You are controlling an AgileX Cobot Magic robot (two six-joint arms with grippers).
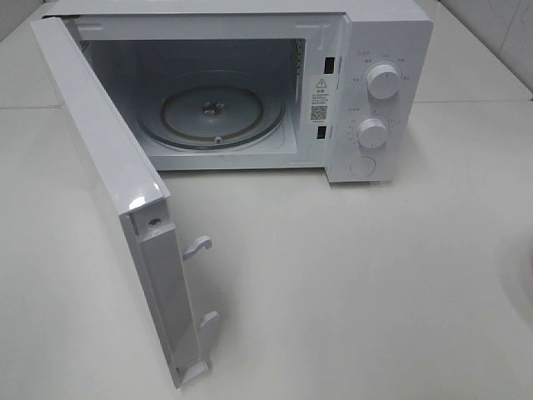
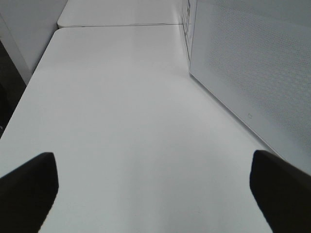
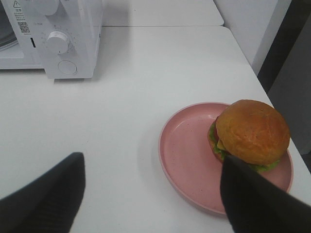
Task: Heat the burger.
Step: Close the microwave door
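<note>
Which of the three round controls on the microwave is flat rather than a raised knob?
The lowest one, a flat button. The upper dial and middle dial stick out as knobs.

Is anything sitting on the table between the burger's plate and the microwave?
No. In the right wrist view, only bare white table lies between the pink plate and the microwave.

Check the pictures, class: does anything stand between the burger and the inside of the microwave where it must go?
Nothing visible does. The burger sits on the pink plate, with bare table between it and the microwave. The door is swung wide open, and the glass turntable carries nothing.
</note>
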